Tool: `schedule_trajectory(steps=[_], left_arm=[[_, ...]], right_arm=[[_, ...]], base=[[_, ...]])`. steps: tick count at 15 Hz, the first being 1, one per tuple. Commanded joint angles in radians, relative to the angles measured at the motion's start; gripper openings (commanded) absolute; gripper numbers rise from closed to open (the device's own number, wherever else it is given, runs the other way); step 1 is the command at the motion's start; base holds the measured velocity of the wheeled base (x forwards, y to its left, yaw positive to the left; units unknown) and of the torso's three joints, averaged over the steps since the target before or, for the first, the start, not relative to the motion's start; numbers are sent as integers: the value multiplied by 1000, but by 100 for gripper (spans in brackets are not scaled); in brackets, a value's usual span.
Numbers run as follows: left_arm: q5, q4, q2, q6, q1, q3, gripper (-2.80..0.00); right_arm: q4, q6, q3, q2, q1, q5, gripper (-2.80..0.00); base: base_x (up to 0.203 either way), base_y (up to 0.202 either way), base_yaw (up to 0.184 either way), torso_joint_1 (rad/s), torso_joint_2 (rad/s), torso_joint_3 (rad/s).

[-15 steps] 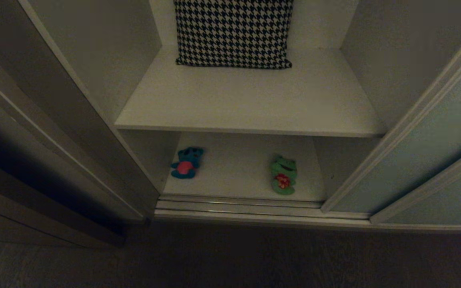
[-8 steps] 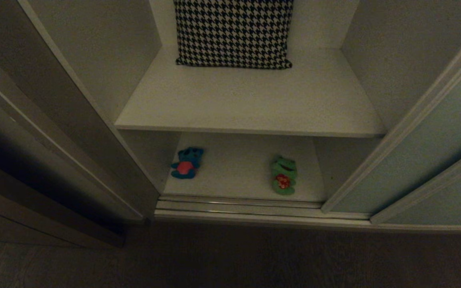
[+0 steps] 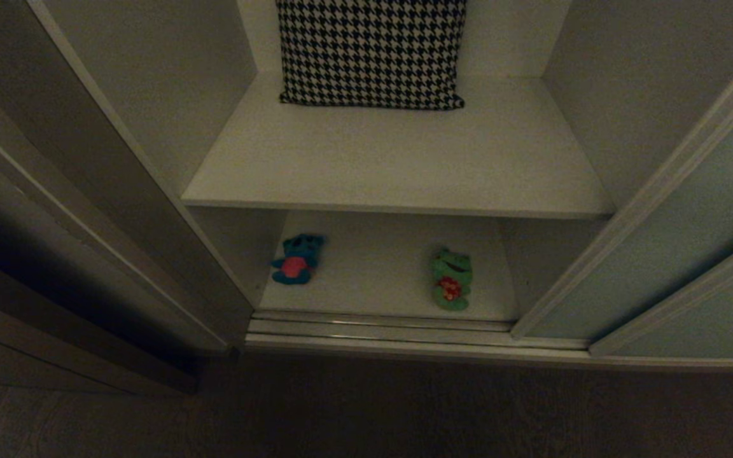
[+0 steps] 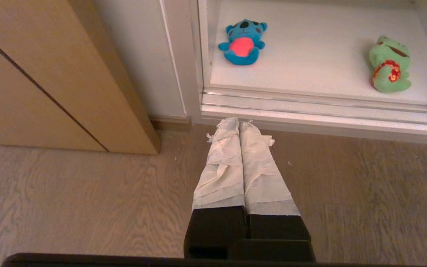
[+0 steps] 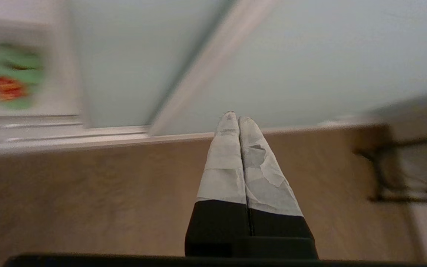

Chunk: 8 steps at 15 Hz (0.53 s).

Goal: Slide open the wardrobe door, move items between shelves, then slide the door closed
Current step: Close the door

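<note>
The wardrobe stands open. A teal-blue bear (image 3: 296, 259) (image 4: 242, 42) lies at the left of the lower shelf (image 3: 373, 280), and a green frog (image 3: 450, 278) (image 4: 388, 63) lies at its right. The upper shelf (image 3: 392, 165) carries only a pillow at the back. The pale grey-green sliding wardrobe door (image 3: 672, 242) (image 5: 310, 55) stands slid to the right of the opening. My left gripper (image 4: 239, 120) is shut and empty, low over the floor before the bottom rail. My right gripper (image 5: 234, 115), also shut and empty, points at the door's foot, and the frog (image 5: 9, 78) shows blurred off to one side. Neither gripper shows in the head view.
A black-and-white houndstooth pillow (image 3: 371, 51) leans at the back of the upper shelf. Brown wooden panels (image 3: 55, 242) (image 4: 43, 81) flank the opening on the left. Metal floor rails (image 3: 379, 331) run along the wardrobe's foot. A dark stand (image 5: 402, 174) is on the wooden floor.
</note>
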Motion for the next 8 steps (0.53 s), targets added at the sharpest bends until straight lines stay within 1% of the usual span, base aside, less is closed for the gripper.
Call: schedule_trajectory(steps=[1, 3, 5, 6, 8], left_arm=[[0, 0, 1, 0, -1, 0, -280], [0, -1, 1, 0, -1, 0, -280], [0, 0, 1, 0, -1, 0, -280], [0, -1, 1, 0, -1, 0, -280], [0, 0, 1, 0, 0, 0, -280]], right_arm=[[-57, -10, -3, 94, -125, 18, -280], [-141, -13, -8, 145, -232, 53, -280], [-198, -13, -19, 185, -329, 120, -280], [-212, -12, -33, 207, -370, 175, -280], [-215, -1, -73, 254, -405, 303, -280]], base=[[0, 0, 0, 0, 0, 0], [0, 0, 0, 0, 0, 0], [0, 0, 0, 0, 0, 0], [0, 0, 0, 0, 0, 0], [0, 0, 0, 0, 0, 0]])
